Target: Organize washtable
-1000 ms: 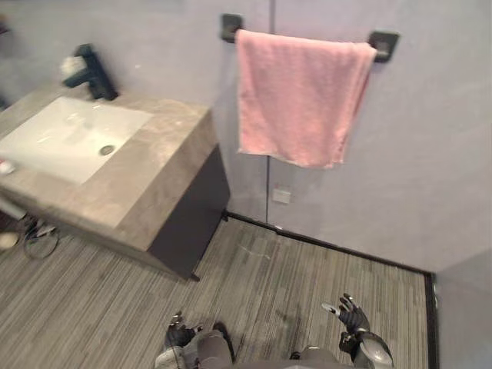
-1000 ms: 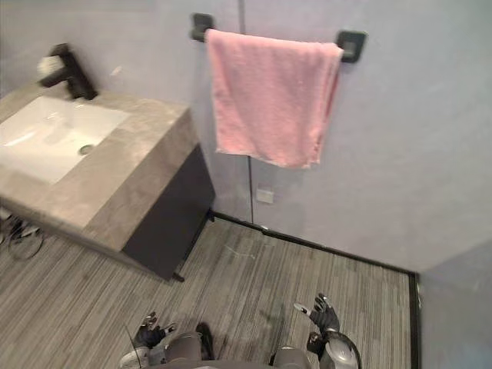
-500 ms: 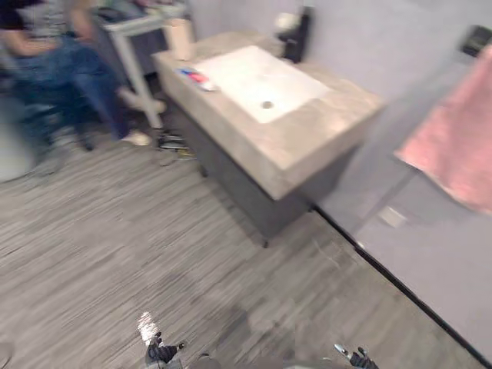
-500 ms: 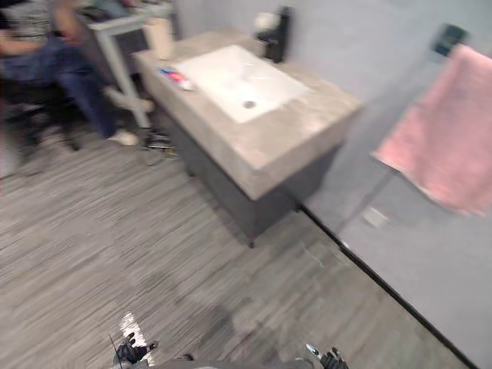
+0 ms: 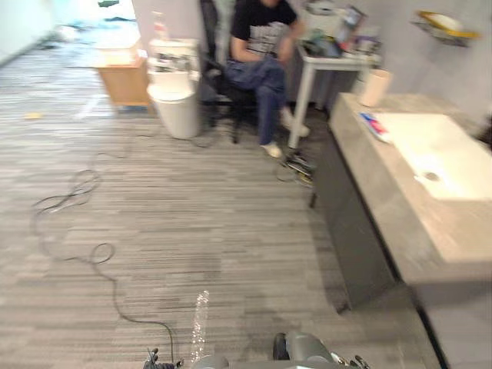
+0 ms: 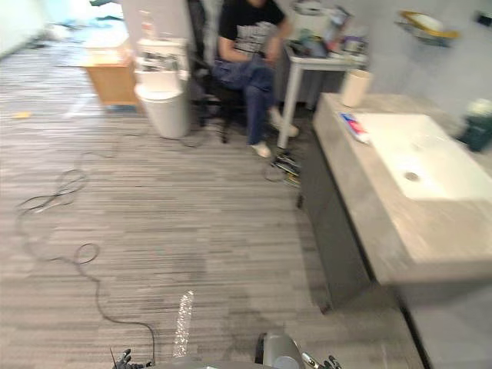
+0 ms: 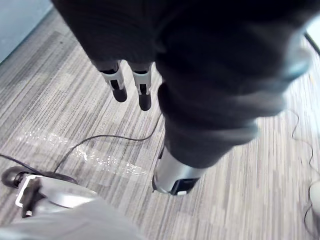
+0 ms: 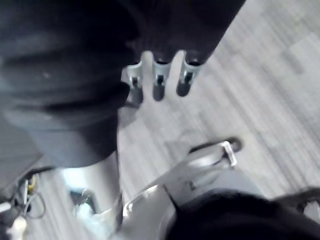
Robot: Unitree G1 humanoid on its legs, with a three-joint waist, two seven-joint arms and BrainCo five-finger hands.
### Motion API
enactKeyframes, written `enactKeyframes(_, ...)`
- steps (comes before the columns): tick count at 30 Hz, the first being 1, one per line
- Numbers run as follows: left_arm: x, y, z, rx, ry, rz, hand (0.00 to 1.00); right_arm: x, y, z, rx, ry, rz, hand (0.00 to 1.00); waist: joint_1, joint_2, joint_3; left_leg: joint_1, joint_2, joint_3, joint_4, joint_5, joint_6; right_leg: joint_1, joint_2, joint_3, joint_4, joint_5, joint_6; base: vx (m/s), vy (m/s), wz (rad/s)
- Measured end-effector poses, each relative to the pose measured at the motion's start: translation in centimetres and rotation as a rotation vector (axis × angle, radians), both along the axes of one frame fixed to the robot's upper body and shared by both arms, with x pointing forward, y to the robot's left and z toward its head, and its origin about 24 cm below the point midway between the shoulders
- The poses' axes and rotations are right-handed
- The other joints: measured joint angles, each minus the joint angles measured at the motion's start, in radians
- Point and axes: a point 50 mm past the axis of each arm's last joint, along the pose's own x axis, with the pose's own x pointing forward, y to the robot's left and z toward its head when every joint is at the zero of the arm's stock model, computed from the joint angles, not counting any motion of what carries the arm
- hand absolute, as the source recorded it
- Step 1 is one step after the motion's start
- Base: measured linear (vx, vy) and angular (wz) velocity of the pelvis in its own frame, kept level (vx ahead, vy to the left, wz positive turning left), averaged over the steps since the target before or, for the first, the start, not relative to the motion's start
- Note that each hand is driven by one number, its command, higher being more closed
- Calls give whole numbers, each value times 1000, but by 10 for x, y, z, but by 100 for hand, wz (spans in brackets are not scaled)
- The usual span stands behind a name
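By the look of things the tidying has not begun. The robot stands out on the wood-grain floor (image 5: pixel 192 223), well apart from the stone-topped counter (image 6: pixel 400 238) that runs along its right side, and neither hand is near anything on it. The left hand (image 7: pixel 119 82) hangs low over the floor with its fingers straight and relaxed, holding nothing; the right hand (image 8: pixel 159 80) hangs the same way, fingers loose and empty. What needs sorting lies on the counter: a pale cup (image 6: pixel 354 88) stands upright at the far end, and a red-and-blue tube (image 6: pixel 354 127) lies flat between that cup and the white sink (image 6: pixel 430 165), just beside the basin's rim. A dark tap (image 6: pixel 478 127) with something pale on top stands at the wall side of the sink. So 2 loose things at least are left to place, and the approach to the counter comes first. As for containers, the sink basin shows its drain and nothing else I can make out, and whether the cup holds anything cannot be told from this angle. On the wall above, a small shelf (image 6: pixel 427 23) carries a yellowish dish. Farther back a person (image 6: pixel 246 46) sits beside a cluttered side table (image 6: pixel 323 58), with a white toilet (image 6: pixel 163 108) nearby, its contents hidden.
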Motion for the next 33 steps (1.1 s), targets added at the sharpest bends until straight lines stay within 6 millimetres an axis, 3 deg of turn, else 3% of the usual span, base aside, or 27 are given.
enactKeyframes(1, -5, 0, -1, -5, 17, 1, 0, 5, 1, 0, 3, -12, 4, 0, -9, 0, -2, 2, 42, 47, 30, 0, 17, 29, 6, -3, -20, -3, -2, 404, 29, -25)
enactKeyframes(3, 0, 7, 1, 14, 2, -5, 0, 12, 8, 0, 20, -27, 6, 0, -7, -25, -14, 4, 104, 103, -26, -15, 27, 73, 6, -3, -87, 9, 6, 360, 9, 3)
enactKeyframes(6, 6, 13, 3, 30, -10, -8, 0, 17, 17, -1, 40, -35, 10, 0, 0, -53, -26, 76, 127, 98, -345, -3, 7, 109, -13, -2, -128, 26, 16, 266, 98, 5)
enactKeyframes(7, 8, 13, 3, 31, -15, -10, 0, 17, 21, -2, 45, -32, 14, 0, -1, -52, -31, 108, 116, 94, -490, 23, -42, 113, -29, -4, -125, 32, 26, 219, 213, 11)
enactKeyframes(8, 11, 11, 3, 26, -19, -12, 0, 18, 24, -2, 52, -32, 15, 0, 3, -54, -37, 129, 93, 95, -527, 20, -53, 115, -40, -2, -128, 37, 39, 178, 265, 29)
enactKeyframes(10, 26, 20, 6, 60, -49, -72, 0, 16, 36, -5, 84, -26, 22, 0, 6, -96, -54, 152, 18, 90, -585, 39, -35, 128, -102, 0, -153, 69, 80, 169, 340, 44)
enactKeyframes(13, 30, 20, 7, 76, -47, -120, 0, 6, 37, -9, 98, 14, -16, 0, 13, -107, -68, 188, -36, 78, -598, 43, -27, 176, -150, -6, -169, 121, 112, 110, 295, 24)
enactKeyframes(15, 33, 18, 7, 76, -60, -132, 0, 2, 36, -10, 103, 24, -42, 0, 18, -102, -69, 218, -61, 78, -635, 53, -10, 154, -177, -29, -88, 154, 103, 29, 204, 18)
enactKeyframes(16, 34, 17, 7, 73, -64, -135, 0, 2, 34, -9, 103, 14, -57, 0, 19, -103, -70, 245, -71, 78, -670, 44, 5, 121, -195, -44, 1, 173, 81, 16, 264, 30)
enactKeyframes(17, 34, 16, 7, 70, -66, -132, 0, 2, 32, -8, 105, 1, -68, 0, 14, -97, -53, 295, -98, 63, -727, 17, 48, 47, -248, -69, 192, 215, 24, 14, 210, 26)
enactKeyframes(19, 33, 18, 7, 75, -60, -133, 0, 1, 31, -8, 107, -2, -83, 0, 13, -103, -50, 326, -108, 44, -743, 16, 63, 11, -268, -73, 281, 160, 50, 31, 104, 31)
enactKeyframes(20, 29, 19, 6, 69, -47, -132, 0, 1, 30, -8, 103, -6, -82, 0, 4, -103, -50, 347, -108, 24, -763, 11, 70, -15, -240, -100, 284, 78, 60, 55, 3, 44)
enactKeyframes(22, 26, 19, 5, 66, -31, -146, 0, 2, 29, -8, 102, -7, -83, 0, -11, -101, -50, 348, -110, -3, -779, 9, 66, -39, -200, -146, 190, 37, 57, 103, -50, 55)
enactKeyframes(25, 19, 20, 3, 60, -8, -142, 0, 0, 23, -8, 94, 3, -94, 0, -9, -103, -49, 362, -118, -11, -797, 3, 63, -70, -163, -195, 2, 41, 49, 172, -117, 28)
enactKeyframes(26, 15, 20, 3, 58, 2, -138, 0, -3, 23, -9, 94, 16, -93, 0, -9, -105, -47, 383, -122, -10, -797, -15, 45, -69, -154, -188, -83, 70, 31, 287, -171, 9)
enactKeyframes(27, 7, 21, 2, 50, 17, -112, 0, -9, 24, -10, 95, 32, -92, 0, -12, -113, -48, 414, -121, -10, -793, -44, 26, -54, -145, -171, -92, 151, 3, 408, -224, -2)
enactKeyframes(29, -8, 10, -2, 4, 44, -65, 0, -15, 17, -9, 73, 46, -83, 0, -9, -76, -68, 438, -74, -5, -741, -69, -8, -36, -92, -174, -81, 96, 1, 359, -169, -16)
enactKeyframes(30, -11, 10, -2, 0, 41, -19, 0, -14, 13, -8, 66, 47, -78, 0, -16, -60, -68, 364, -32, -10, -552, -83, -17, -20, -59, -171, -85, 72, -7, 394, -194, -43)
enactKeyframes(31, -13, 7, -3, -19, 37, 25, 0, -8, 10, -6, 55, 32, -64, 0, -9, -43, -60, 267, 18, -20, -303, -57, -44, 9, -19, -157, -96, 53, -16, 420, -198, -52)
enactKeyframes(32, -15, 5, -3, -30, 36, 46, 0, -4, 9, -5, 48, 20, -55, 0, -8, -31, -53, 220, 45, -35, -179, -20, -59, 25, 5, -148, -99, 44, -24, 497, -139, -73)
enactKeyframes(33, -21, 2, -4, -42, 40, 91, 0, 1, 7, -4, 42, 7, -47, 0, -4, -20, -45, 131, 83, -71, 45, 54, -88, 57, 45, -124, -99, 27, -44, 415, -57, -79)
